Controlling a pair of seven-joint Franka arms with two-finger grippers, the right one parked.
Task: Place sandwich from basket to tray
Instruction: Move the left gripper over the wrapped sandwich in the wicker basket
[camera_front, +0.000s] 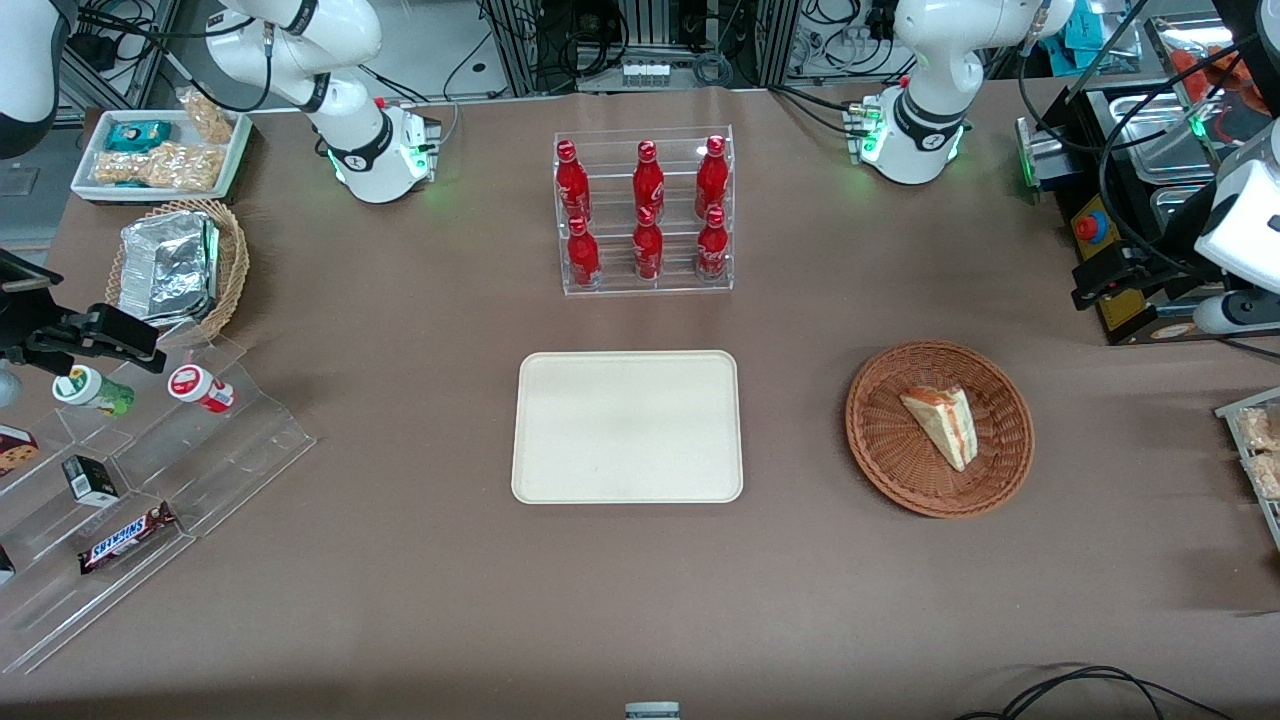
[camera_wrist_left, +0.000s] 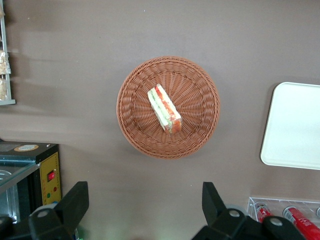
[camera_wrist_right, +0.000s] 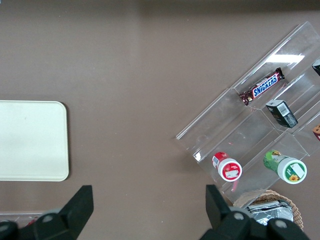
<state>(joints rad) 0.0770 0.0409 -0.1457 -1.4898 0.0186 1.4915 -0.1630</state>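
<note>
The sandwich (camera_front: 943, 424), a pale triangular wedge with red-orange stripes, lies in the round reddish-brown wicker basket (camera_front: 890, 450) toward the working arm's end of the table. The cream rectangular tray (camera_front: 627, 426) lies flat beside the basket, at mid-table, with nothing on it. My left gripper (camera_front: 1095, 282) hangs high above the table, farther from the front camera than the basket. In the left wrist view the gripper (camera_wrist_left: 144, 200) is open wide and empty, with the sandwich (camera_wrist_left: 164, 108), the basket (camera_wrist_left: 135, 130) and an edge of the tray (camera_wrist_left: 295, 125) far below it.
A clear rack of red bottles (camera_front: 645, 215) stands farther from the front camera than the tray. A black and yellow control box (camera_front: 1130, 310) sits off to one side of the gripper. A clear stepped stand with snacks (camera_front: 150, 470), a foil-filled tan basket (camera_front: 228, 262) and a white snack tray (camera_front: 235, 150) are toward the parked arm's end.
</note>
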